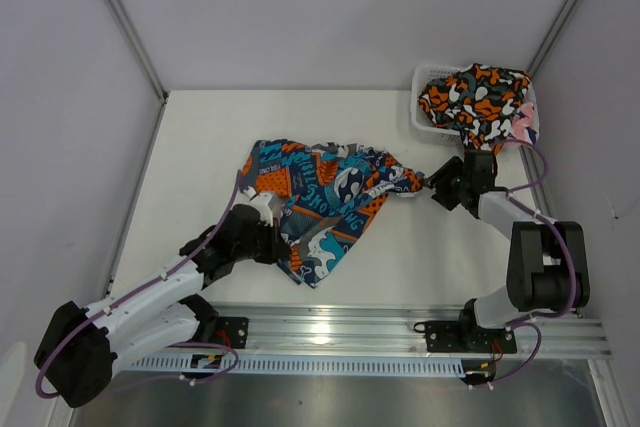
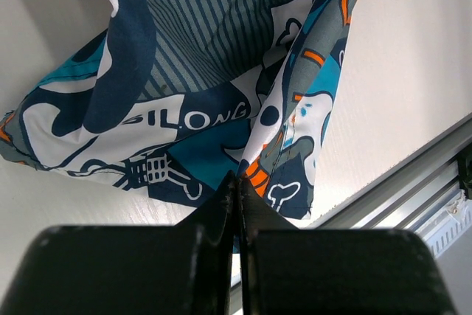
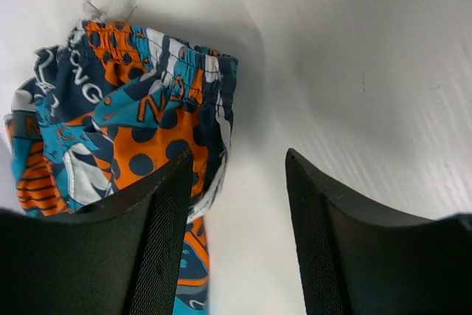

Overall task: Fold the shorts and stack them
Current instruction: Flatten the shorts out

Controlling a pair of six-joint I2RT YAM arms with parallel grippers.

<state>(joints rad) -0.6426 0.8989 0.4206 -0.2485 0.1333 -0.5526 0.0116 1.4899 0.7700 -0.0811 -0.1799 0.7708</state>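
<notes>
The left hand (image 2: 236,182) pinches a hem of the blue-teal-orange shorts (image 1: 325,197), whose length runs toward the wide-spread right hand (image 3: 237,158), waistband corner just beside one finger.

From above you see only a pink sliver of the third shorts (image 1: 527,125); the rest is buried under the camouflage shorts (image 1: 475,97), which also cover most of the basket (image 1: 421,112). The jaws of the left gripper (image 1: 275,215) are lost at the edge of the patchwork shorts (image 1: 325,197). That cloth runs off the top of the left wrist view and off the bottom of the right wrist view.
</notes>
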